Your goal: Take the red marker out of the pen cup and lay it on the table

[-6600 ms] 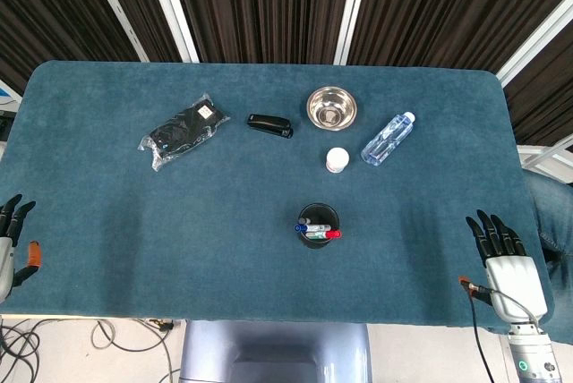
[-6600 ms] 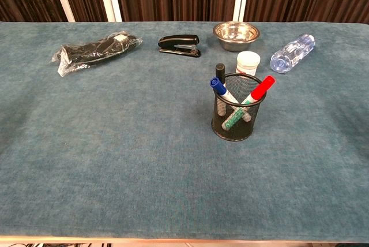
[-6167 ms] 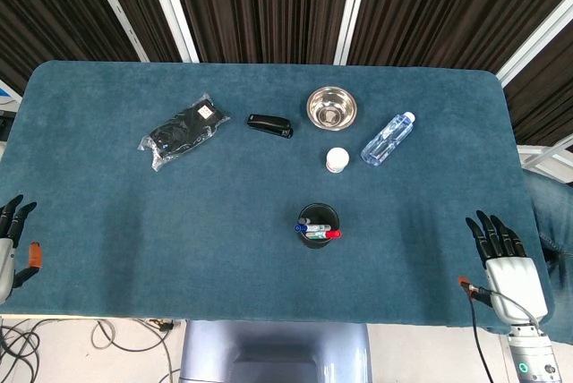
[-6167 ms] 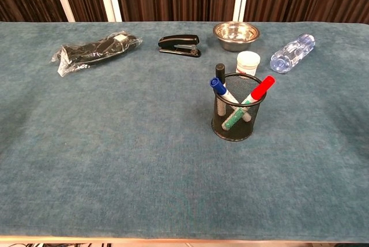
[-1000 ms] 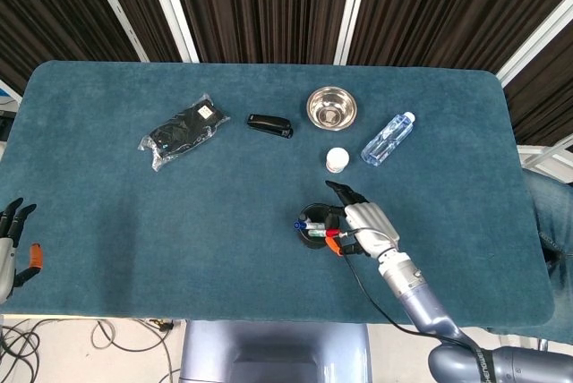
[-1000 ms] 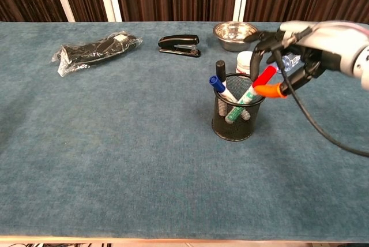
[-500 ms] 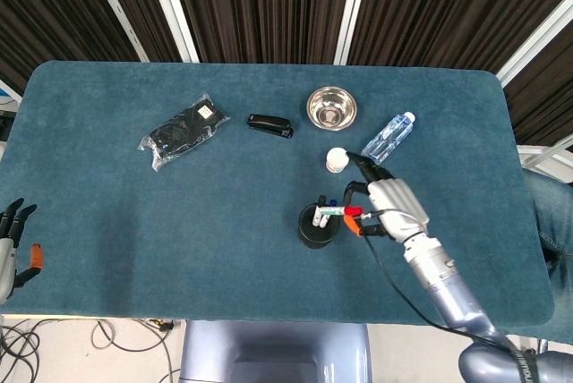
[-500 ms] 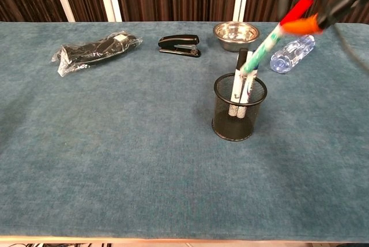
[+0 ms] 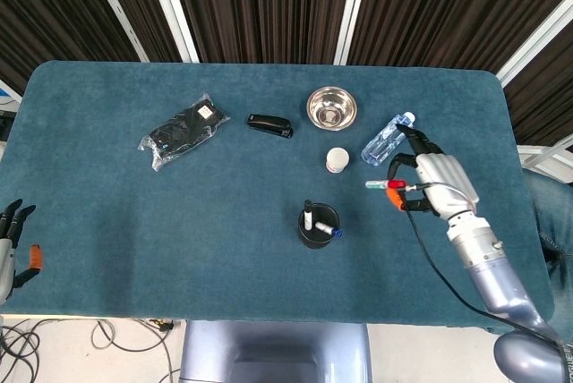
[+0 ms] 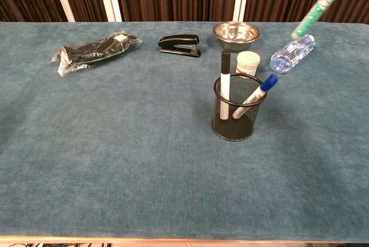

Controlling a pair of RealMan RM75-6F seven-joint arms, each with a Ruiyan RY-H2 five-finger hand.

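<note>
— Red marker: where is it?

— Clear of the pen cup, up in the air to the cup's right, near the water bottle; my right hand pinches it at the red-capped end, its green-and-white barrel pointing back toward the cup.

— How does it handle?

— Light, stiff, smooth plastic, I judge; it may roll once laid down; a hold nearer mid-barrel would steady it. My left hand rests at the table edge, fingers apart, empty.
</note>
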